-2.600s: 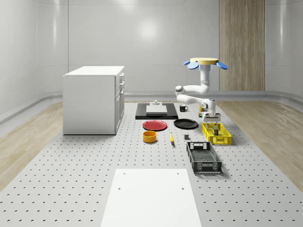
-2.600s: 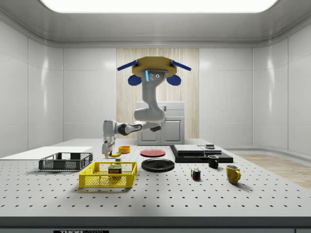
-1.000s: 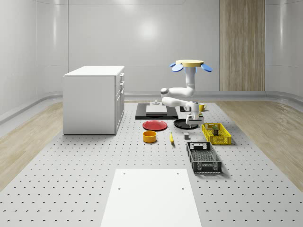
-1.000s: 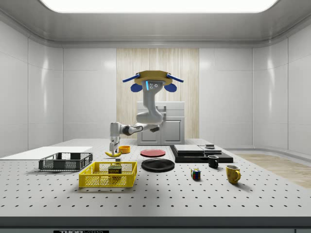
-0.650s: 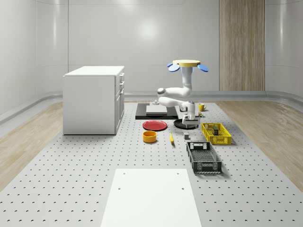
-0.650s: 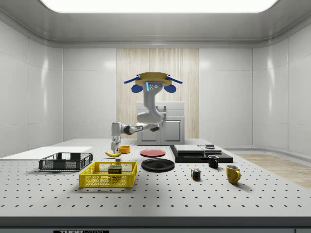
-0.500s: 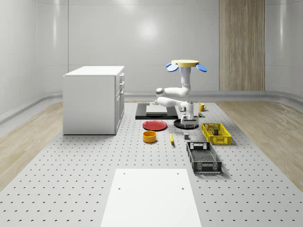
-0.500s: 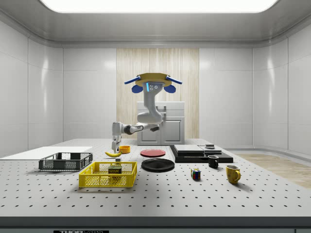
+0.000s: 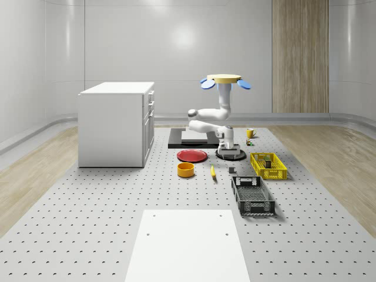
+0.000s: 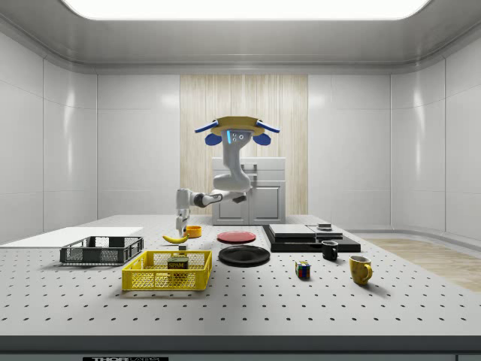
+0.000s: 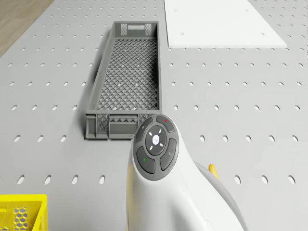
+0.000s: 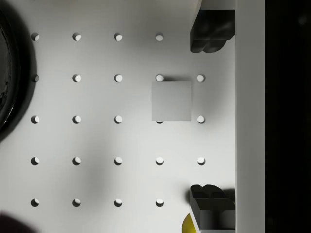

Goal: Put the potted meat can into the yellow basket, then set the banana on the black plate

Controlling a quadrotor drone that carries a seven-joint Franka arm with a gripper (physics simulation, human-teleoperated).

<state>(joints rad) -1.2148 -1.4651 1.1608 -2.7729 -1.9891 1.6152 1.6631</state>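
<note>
The potted meat can [image 10: 178, 263] lies inside the yellow basket [image 10: 161, 281], also seen as the can [image 9: 267, 159] in the basket [image 9: 271, 173]. The banana [image 9: 212, 171] lies on the table between the orange bowl and a small grey block; in the side view the banana [image 10: 175, 238] sits just below my gripper [image 10: 180, 228]. The drone [image 9: 222, 79] hovers above the black plate [image 9: 233, 156]. My gripper [image 12: 212, 116] hangs open and holds nothing; both fingertips show dark, the grey block [image 12: 171, 100] lies below, and a yellow banana tip [image 12: 188, 224] shows nearby.
A black crate [image 9: 252, 195] lies nearer the camera than the basket. A red plate [image 9: 192, 155], an orange bowl [image 9: 185, 169], a white cabinet [image 9: 117, 123] and a white sheet [image 9: 186, 244] stand about. A cube [image 10: 302, 269] and two mugs [image 10: 360, 268] sit at the side view's right.
The drone and arm have moved from above the yellow basket toward the whole-scene view's left, to the black plate's near edge. The can stays in the basket; the banana has not moved.
</note>
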